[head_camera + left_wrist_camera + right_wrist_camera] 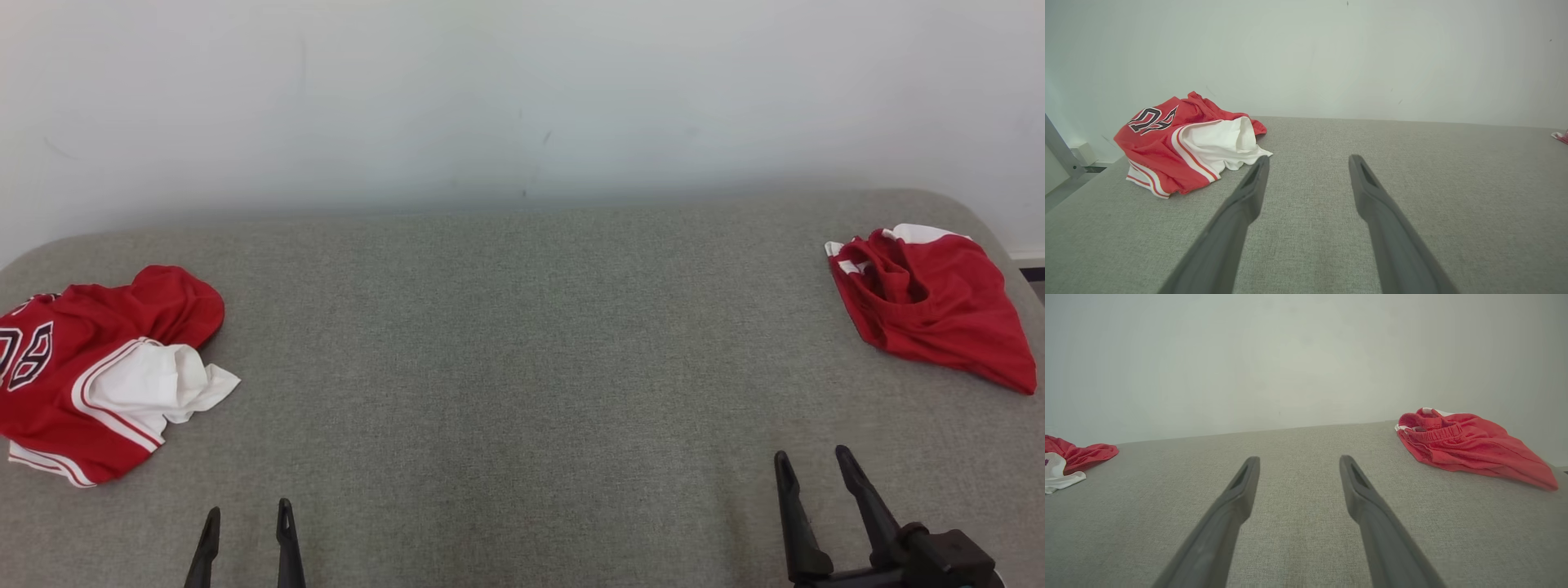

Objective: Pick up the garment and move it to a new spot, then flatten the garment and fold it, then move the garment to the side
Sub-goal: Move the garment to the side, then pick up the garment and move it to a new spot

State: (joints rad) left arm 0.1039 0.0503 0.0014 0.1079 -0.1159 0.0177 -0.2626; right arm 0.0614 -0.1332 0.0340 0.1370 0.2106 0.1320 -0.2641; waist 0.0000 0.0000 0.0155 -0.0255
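On the grey fabric-covered table point(522, 343) before your robot, two red garments lie well apart, one at each end. At the robot's left you have a crumpled red and white jersey point(73, 384): dark numerals edged in white show on its red panel, and a white part bordered with red and white stripes spills out toward the middle of the table. At the far right sits a bunched pair of red shorts point(939, 318), the gathered waistband turned up and a little white showing at the back edge, close to the table's rounded corner.

Your left gripper point(249, 508) hangs low at the near edge, just right of the jersey and clear of it. Its jaws are spread and hold nothing. In the left wrist view its left finger point(1249, 192) points just past the jersey's white flap.

Your right gripper point(811, 453) sits at the near right, nearer than the shorts and apart from them, jaws likewise spread and empty.

Behind the table runs a plain pale wall point(522, 98).
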